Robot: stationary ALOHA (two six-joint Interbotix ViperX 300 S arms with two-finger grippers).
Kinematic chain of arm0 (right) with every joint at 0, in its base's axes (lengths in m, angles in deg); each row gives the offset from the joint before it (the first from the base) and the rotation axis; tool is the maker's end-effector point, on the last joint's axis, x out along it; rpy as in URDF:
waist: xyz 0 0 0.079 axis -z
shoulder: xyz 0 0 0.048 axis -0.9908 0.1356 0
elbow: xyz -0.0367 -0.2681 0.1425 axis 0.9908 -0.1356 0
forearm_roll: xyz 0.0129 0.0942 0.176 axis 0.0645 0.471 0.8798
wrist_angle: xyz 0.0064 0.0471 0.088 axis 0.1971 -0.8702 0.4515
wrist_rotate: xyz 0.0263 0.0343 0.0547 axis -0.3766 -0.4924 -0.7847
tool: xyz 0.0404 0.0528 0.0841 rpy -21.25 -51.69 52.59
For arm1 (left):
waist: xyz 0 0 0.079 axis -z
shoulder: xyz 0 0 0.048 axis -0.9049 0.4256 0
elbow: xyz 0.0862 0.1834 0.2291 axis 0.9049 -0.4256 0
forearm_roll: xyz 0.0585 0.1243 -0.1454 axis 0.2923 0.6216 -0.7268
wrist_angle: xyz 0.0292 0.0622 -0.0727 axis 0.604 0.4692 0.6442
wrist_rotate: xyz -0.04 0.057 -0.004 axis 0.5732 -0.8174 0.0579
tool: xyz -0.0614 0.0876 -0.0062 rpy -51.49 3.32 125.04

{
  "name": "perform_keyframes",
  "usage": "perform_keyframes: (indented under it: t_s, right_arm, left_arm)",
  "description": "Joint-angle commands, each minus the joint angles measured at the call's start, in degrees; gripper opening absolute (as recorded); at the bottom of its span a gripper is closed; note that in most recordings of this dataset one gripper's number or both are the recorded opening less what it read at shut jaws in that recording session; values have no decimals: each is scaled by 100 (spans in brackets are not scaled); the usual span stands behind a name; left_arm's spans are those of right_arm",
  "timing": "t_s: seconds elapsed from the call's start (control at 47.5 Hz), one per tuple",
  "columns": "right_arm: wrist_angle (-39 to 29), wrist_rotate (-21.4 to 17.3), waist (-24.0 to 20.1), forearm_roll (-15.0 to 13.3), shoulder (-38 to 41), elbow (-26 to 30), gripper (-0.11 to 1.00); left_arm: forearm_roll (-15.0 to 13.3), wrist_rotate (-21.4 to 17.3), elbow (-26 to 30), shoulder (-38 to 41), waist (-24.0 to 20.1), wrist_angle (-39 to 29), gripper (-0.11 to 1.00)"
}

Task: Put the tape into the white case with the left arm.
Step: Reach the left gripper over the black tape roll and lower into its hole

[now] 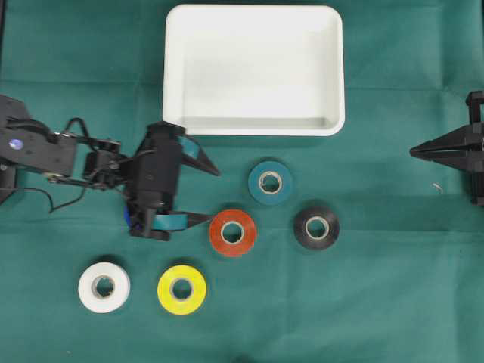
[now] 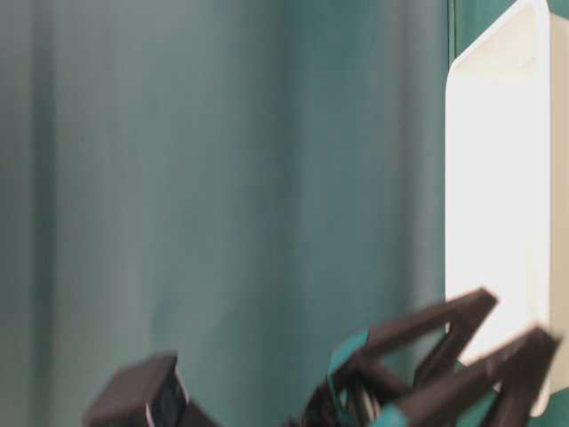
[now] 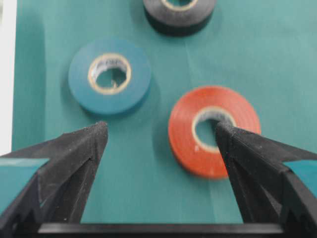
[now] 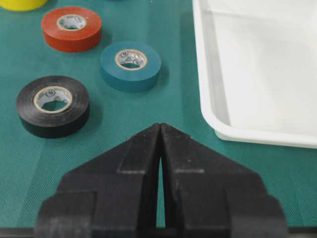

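Several tape rolls lie flat on the green cloth: red (image 1: pixel 232 232), teal (image 1: pixel 270 181), black (image 1: pixel 316 227), yellow (image 1: pixel 181 290) and white (image 1: pixel 103 287). The white case (image 1: pixel 254 128) sits at the back, with nothing in it. My left gripper (image 1: pixel 214 196), teal-banded, stands open just left of the red roll, holding nothing. In the left wrist view the left gripper (image 3: pixel 161 126) has bare cloth between its fingers. One fingertip overlaps the red roll (image 3: pixel 183 134); the teal roll (image 3: pixel 81 89) lies ahead to the left. My right gripper (image 4: pixel 160 125) is shut.
The right gripper (image 1: pixel 414 152) rests at the table's right edge, pointing inward, well away from the rolls. The case's near rim (image 4: pixel 208 99) lies close in front of it on the right. The black roll (image 4: pixel 52 121) is ahead to its left.
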Motion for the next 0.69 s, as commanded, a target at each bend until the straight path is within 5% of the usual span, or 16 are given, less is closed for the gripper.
perform_keyframes:
  t_s: [0.0,0.673]
  right_arm:
    - [35,-9,9,-9,26,62,-9]
    - [53,-9,18,-53,0,9,-9]
  left_arm:
    - [9,0,352,176,9,26,98]
    - [18,18,2329,1802,158,-650,98]
